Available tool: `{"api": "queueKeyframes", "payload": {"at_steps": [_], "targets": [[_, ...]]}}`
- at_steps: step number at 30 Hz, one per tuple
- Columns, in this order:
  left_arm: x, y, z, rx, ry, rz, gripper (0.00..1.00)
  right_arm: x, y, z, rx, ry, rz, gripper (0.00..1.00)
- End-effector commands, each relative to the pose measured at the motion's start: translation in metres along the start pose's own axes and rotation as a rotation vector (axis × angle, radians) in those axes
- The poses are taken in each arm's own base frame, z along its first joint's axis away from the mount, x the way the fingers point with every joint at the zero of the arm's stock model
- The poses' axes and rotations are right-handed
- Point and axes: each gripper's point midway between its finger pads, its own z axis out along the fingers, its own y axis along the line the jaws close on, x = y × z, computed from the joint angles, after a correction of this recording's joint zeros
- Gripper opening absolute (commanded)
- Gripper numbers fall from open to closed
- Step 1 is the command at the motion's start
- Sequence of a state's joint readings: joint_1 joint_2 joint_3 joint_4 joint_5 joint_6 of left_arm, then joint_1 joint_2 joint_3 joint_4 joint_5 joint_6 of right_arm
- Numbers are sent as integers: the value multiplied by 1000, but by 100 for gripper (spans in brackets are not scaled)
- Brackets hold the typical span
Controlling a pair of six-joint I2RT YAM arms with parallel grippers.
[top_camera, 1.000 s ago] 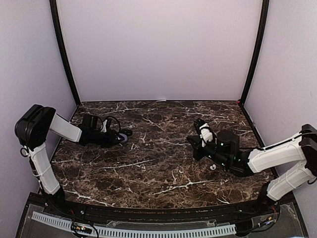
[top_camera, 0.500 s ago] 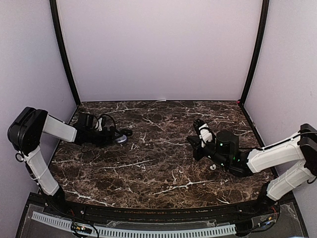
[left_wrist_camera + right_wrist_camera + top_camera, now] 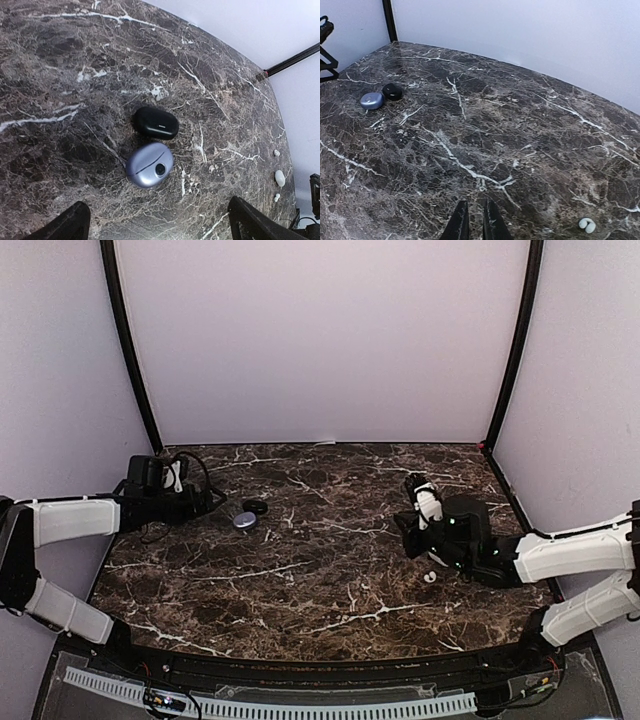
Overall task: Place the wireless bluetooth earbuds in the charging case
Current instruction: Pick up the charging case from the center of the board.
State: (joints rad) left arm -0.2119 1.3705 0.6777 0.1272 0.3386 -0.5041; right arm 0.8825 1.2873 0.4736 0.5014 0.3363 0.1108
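1. The left gripper [image 3: 159, 204] is standing with its fingers wide apart, gripping nothing, and is facing the blue-grey charging case [image 3: 149, 164].
2. That case is lying closed on the marble table [image 3: 470, 125], just beside 1 black case [image 3: 155, 122].
3. The right gripper [image 3: 475, 207] is showing its fingers almost together, with nothing between them.
4. The white earbuds [image 3: 587, 225] are lying on the table near it, well apart from both cases.

- Left arm [image 3: 75, 520]: stretched low, forearm near level; left gripper [image 3: 159, 215] jaws spread wide, empty.
- Right arm [image 3: 560, 555]: reaching inward; right gripper [image 3: 476, 225] jaws nearly together, empty.
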Motion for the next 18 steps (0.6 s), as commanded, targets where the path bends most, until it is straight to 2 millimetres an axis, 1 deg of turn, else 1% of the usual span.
{"api": "queueKeyframes", "payload": {"at_steps": [1,2,3,4,5,6,7,10,13,14,17,18], "targets": [[-3,8,-18,-63,-51,28,99,-7,-33,-14,102,83,127,15],[-5,9,-22,-71,-76,30,99,-4,-41,-17,121,108,155,23],[-7,11,-26,-86,-99,26,99,-2,-48,-19,132,136,181,28],[-7,14,-30,-99,-119,12,99,4,-54,-21,144,176,210,30],[-10,13,-34,-96,-146,1,99,8,-63,-23,168,212,243,33],[-11,10,-37,-77,-171,-2,99,14,-69,-24,181,249,271,38],[-8,9,-38,-53,-183,-2,99,20,-74,-25,188,288,295,44],[-2,-6,-38,54,-195,18,99,40,-82,-25,182,404,349,54],[7,-23,-37,181,-174,46,92,62,-96,-25,195,508,414,63],[10,-28,-38,220,-175,56,91,69,-97,-24,173,536,438,66],[19,-54,-44,381,-160,121,93,82,-103,-21,122,584,507,74],[20,-60,-45,409,-159,142,94,85,-105,-20,113,595,517,76]]}}
